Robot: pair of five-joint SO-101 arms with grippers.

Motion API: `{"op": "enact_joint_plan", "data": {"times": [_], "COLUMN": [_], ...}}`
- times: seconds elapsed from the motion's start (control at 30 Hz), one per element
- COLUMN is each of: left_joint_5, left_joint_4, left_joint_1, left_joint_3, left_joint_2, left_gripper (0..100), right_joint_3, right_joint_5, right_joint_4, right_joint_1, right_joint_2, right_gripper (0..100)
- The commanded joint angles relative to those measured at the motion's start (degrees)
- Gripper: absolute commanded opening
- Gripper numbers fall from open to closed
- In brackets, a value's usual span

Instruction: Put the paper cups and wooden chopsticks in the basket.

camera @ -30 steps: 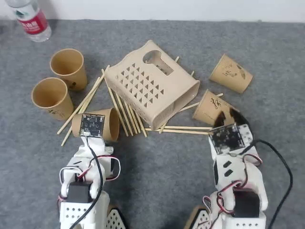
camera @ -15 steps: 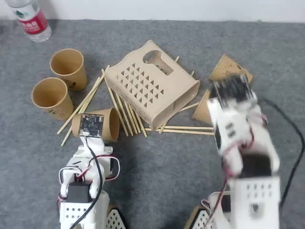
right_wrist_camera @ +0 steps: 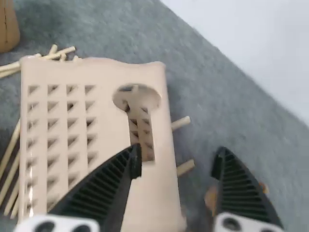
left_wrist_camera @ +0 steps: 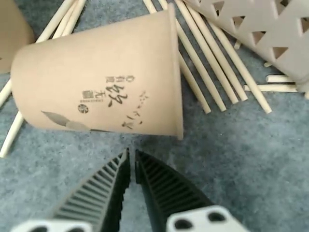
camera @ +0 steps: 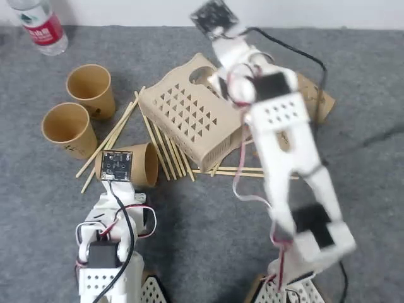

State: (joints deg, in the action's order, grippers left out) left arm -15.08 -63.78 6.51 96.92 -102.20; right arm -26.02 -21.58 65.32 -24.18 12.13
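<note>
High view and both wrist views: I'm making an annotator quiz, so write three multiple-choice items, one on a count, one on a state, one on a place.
1. Upright cups at the table's left: A) one; B) two; C) four.
2. The left gripper, facing the lying cup, is: A) open around it; B) shut on it; C) shut, empty.
3. The right gripper is above: A) the basket; B) the lying cup; C) the upright cups.
Key: 1 B, two open mouths face up; 2 C, its fingers meet just short of the cup; 3 A, the right wrist view shows the basket's handle hole under its open jaws.
</note>
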Motion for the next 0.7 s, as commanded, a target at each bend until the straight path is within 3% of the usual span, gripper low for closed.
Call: {"op": "enact_joint_plan", "data": {"times": [0.0, 0.27, 0.43, 0.67], "left_joint_5": [0.0, 0.0, 0.0, 0.0], "left_joint_4": [-0.1, -0.1, -0.1, -0.1], "left_joint_1": [0.3, 0.3, 0.1, 0.0], "left_joint_3": [-1.3, -1.1, -1.0, -1.0], "left_joint_2": [0.0, 0.0, 0.0, 0.0], "left_gripper": [2, 2, 2, 2], "right_joint_3": [-12.7, -25.8, -34.5, -50.5], "right_joint_5": [-3.3, -4.9, -5.1, -5.1], "right_joint_4": [0.2, -8.0, -8.0, 5.3], "right_joint_1": [-3.6, -3.8, -1.8, 1.5], "right_joint_2": [8.0, 31.8, 41.1, 42.1], "right_gripper": [25.7, 25.6, 19.1, 20.9]}}
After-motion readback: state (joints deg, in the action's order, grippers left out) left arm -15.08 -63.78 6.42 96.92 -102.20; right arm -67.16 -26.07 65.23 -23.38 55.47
